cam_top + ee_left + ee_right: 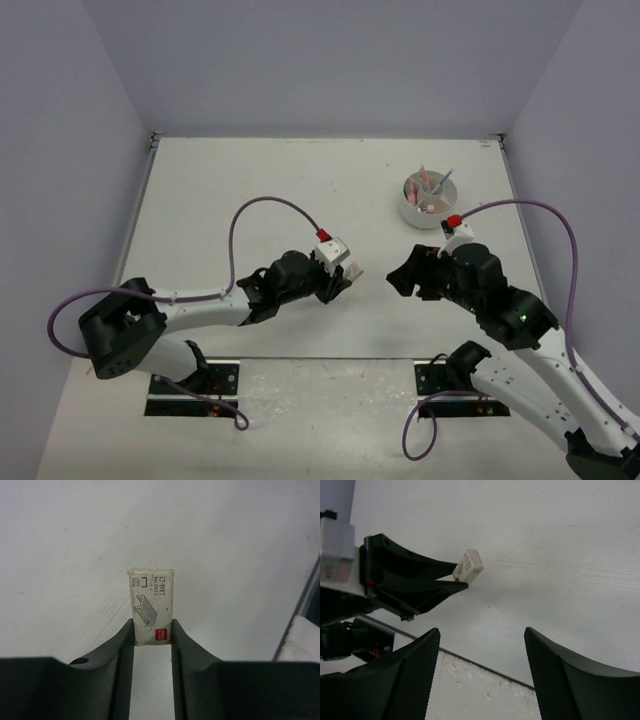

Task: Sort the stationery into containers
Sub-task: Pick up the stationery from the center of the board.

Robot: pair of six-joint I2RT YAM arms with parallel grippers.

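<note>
My left gripper is shut on a small white staple box with a red logo, pinched at its near end between the fingertips. In the right wrist view the box sticks out of the left fingers above the table. My right gripper is open and empty, facing the left gripper a short way to its right; its jaws stand wide apart. The white round tub stands at the back right, with pink blocks and thin pens inside.
The table's near edge and a rough white strip run just below the right gripper. Purple cables arch over both arms. Grey walls close in the table on three sides.
</note>
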